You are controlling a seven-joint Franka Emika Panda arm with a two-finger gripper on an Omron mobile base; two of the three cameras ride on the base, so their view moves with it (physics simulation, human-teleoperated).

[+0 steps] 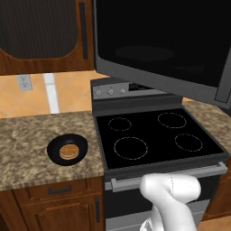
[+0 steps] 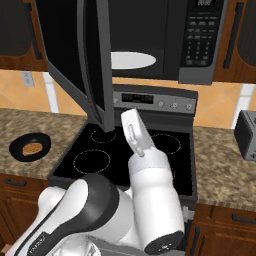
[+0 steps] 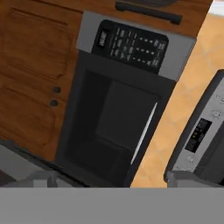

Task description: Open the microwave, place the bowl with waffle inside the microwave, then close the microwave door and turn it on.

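1. The large black over-range microwave with its grey frame (image 2: 165, 42) stands open, so step one looks finished. Its wide dark-glass door with the grey frame (image 2: 75, 55) is swung out to the left over the stove, edge-on in the right base view and looming across the top of the left base view.

2. Inside the cavity, the white round turntable (image 2: 131, 60) sits bare; nothing is loaded on it. The button panel (image 2: 200, 35) is on the right side of the box, untouched as far as I can judge.

3. The small shallow round black bowl (image 1: 67, 149) is out on the speckled brown granite counter (image 1: 27, 144), left of the stove and well apart from the microwave. It sits flat and upright.

4. In that bowl lies the small round golden-brown waffle with its grid pattern (image 1: 69, 150), resting flat and fitting within the rim. That is the only filled container here.

5. The two-finger gripper's dark tips barely peek up at the bottom of the hand view, looking into the open cavity; the jaws stand wide apart and hold nothing.

6. The white arm (image 2: 145, 175) rises over the black glass-topped stove with four burner rings (image 1: 153, 135), near the door's lower corner.

7. My read on what remains: pick up the bowl, carry it onto the turntable, swing the door closed, press start. Roughly a quarter done.

8. At the right edge, a grey toaster (image 2: 246, 134) sits on the far counter, out of play.
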